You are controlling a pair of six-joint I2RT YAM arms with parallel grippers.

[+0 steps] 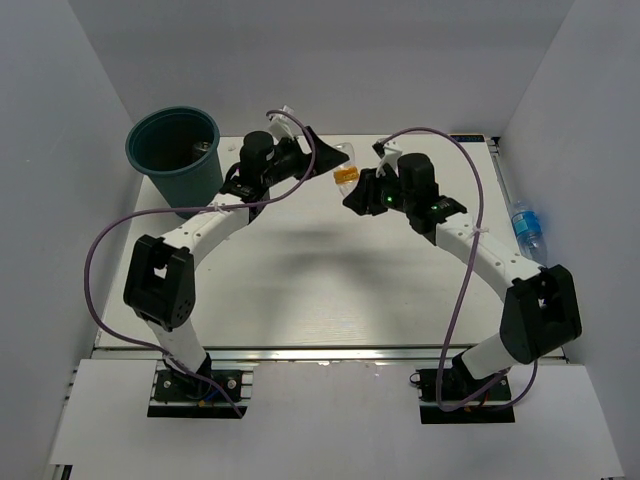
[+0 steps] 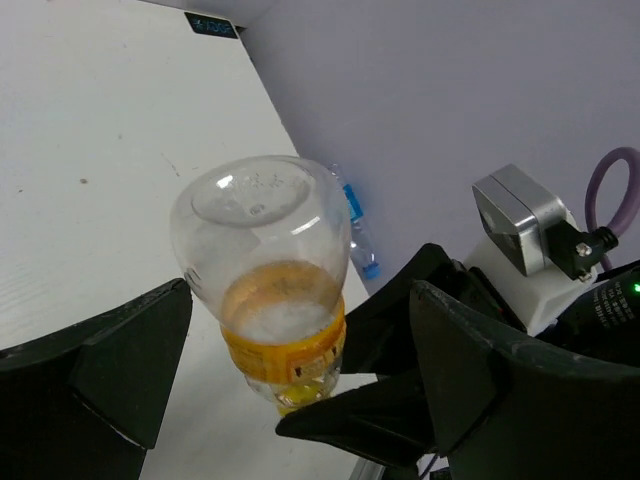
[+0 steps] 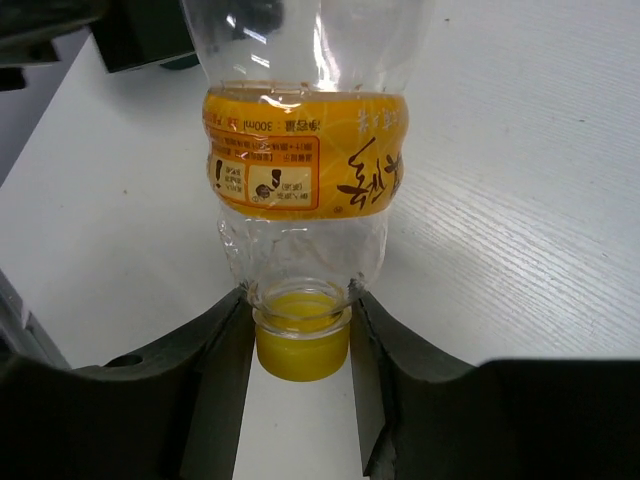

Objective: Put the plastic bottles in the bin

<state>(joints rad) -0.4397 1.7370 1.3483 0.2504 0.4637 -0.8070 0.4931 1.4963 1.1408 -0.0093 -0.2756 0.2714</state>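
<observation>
Top external view: both arms stand bolted at the near edge of the table (image 1: 330, 290) and reach towards the far edge, their grippers facing each other close to its middle. At the right edge, about half-way along and against the wall, the blue-label bottle (image 1: 527, 228) lies on its side, well apart from both arms. Further in, the right gripper (image 3: 300, 335) is closed on the orange bottle (image 3: 305, 150). The right wrist view shows its two fingers (image 3: 225, 350) pressed against either side of the neck, just above the yellow cap. This bottle has a clear body with an orange label band. Its cap end points to the right gripper and its base to the left gripper (image 2: 300, 345). The left wrist view shows the left gripper spread wide, one finger on each side of the bottle's base, with a visible gap on at least one side and no grip taken. The bin (image 1: 175, 150) stands upright at the far left corner, just beside the left arm's wrist. A small pale item (image 1: 203, 148) shows inside it, too small to identify
</observation>
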